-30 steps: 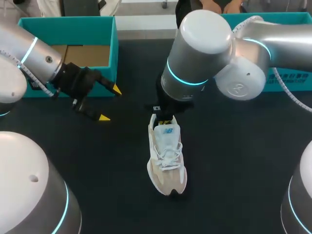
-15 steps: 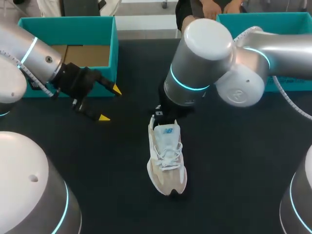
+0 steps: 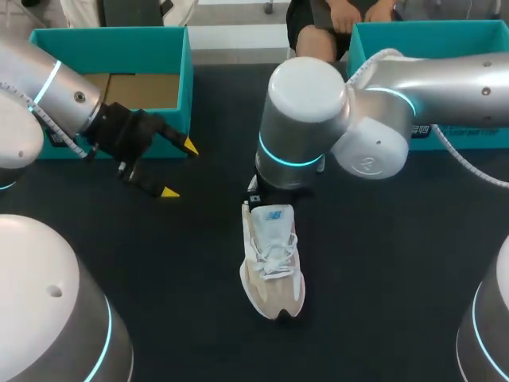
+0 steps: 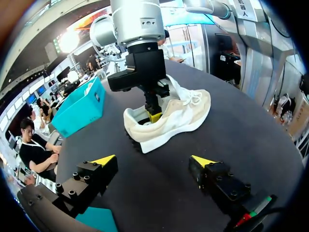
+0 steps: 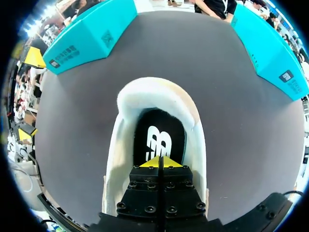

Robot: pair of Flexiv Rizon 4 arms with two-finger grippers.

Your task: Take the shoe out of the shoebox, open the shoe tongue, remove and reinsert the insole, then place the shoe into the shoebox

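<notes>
Overhead, your right arm hides its fingertips. You see only the shoe upright on the counter, outside the teal shoebox. Your right wrist view shows the right pincer with its tips pressed together inside the heel opening, over the black insole. Your left pincer gapes wide, holding nothing, apart from the shoe.

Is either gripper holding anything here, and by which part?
Left gripper: open, empty. Right gripper: fingers together inside the white and beige sneaker, tips at its black insole; whether they pinch it cannot be told.
</notes>
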